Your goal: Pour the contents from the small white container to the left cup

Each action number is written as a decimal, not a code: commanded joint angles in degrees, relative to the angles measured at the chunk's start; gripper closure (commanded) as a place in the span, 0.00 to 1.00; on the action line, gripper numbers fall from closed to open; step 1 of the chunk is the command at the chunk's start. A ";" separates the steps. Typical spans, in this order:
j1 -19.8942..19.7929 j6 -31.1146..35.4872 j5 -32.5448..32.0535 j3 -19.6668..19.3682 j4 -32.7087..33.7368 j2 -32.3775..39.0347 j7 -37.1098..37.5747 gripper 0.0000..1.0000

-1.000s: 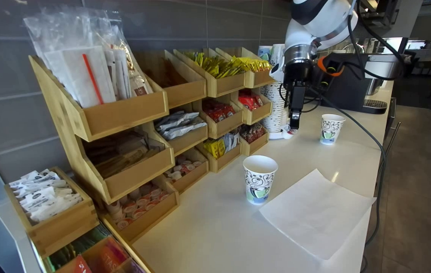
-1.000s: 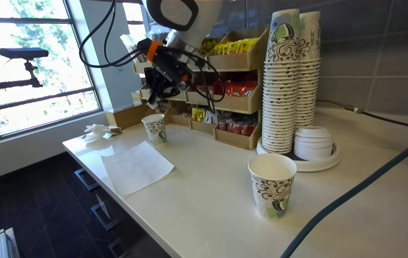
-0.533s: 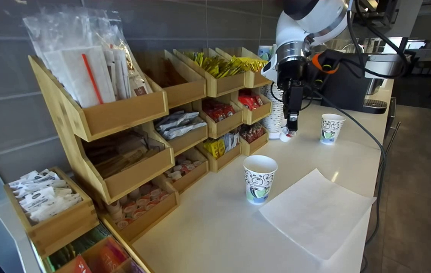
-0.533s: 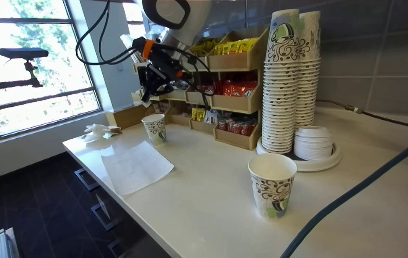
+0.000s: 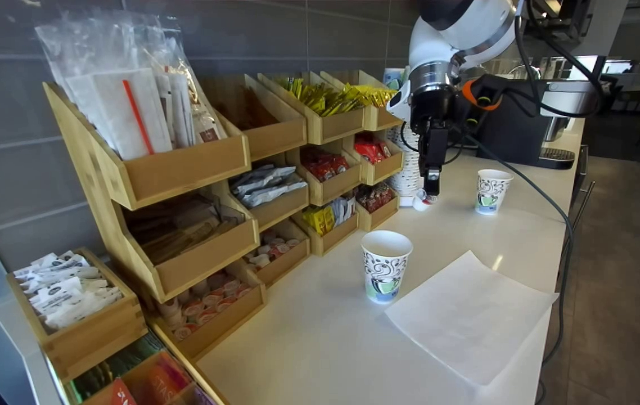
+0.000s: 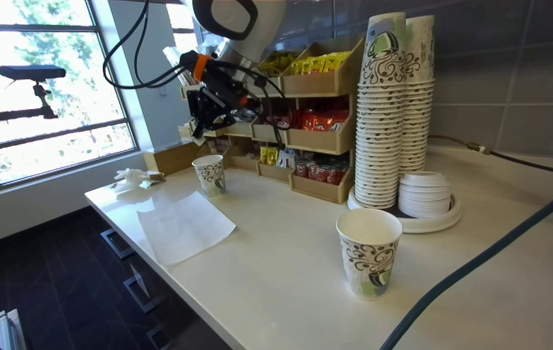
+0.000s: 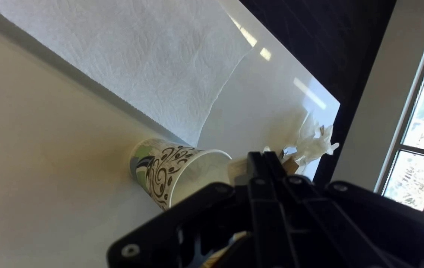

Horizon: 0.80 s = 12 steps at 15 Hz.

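Observation:
My gripper [image 5: 431,192] is shut on the small white container [image 5: 420,203], which hangs tilted off the fingertips with a bit of red showing on it. Part of the same white container [image 6: 200,141] shows under the gripper [image 6: 198,134] in an exterior view. The left cup [image 5: 382,278], white paper with a brown swirl print, stands upright on the counter. In the wrist view, that left cup [image 7: 161,165] has its mouth just left of the gripper [image 7: 262,152]. There the fingers hide most or all of the container. Whether it is above the cup's mouth I cannot tell.
A paper sheet [image 5: 474,315] lies beside the left cup. The right cup [image 6: 370,257] stands apart, near stacked cups [image 6: 381,136] and lids [image 6: 424,197]. Wooden bins [image 5: 188,174] of packets line the wall. A thick cable [image 6: 480,262] crosses an exterior view. A crumpled glove [image 7: 312,145] lies farther off.
The gripper with the container has moved a little left in both exterior views, mostly in the earlier half second. The container hangs more clearly below the fingertips. Both cups have stayed put.

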 commanded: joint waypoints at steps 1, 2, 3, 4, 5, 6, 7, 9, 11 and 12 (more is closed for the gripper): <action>0.65 2.13 0.77 0.52 -0.04 0.02 1.33 0.99; 0.81 2.88 0.51 0.61 -0.10 0.10 1.59 0.99; 0.95 3.78 0.40 0.69 -0.22 0.18 1.97 0.99; 1.04 4.49 0.43 0.77 -0.39 0.23 2.15 0.99; 1.18 5.61 0.38 0.86 -0.54 0.33 2.32 0.99; 1.27 6.81 0.61 0.98 -0.71 0.43 2.46 0.99; 1.35 7.83 0.66 1.07 -0.83 0.49 2.58 0.99; 1.43 10.26 0.94 1.40 -1.07 0.59 2.82 0.99; 1.59 12.30 0.54 1.80 -1.22 0.58 2.94 0.99; 1.77 13.16 0.14 1.97 -1.41 0.48 2.90 0.99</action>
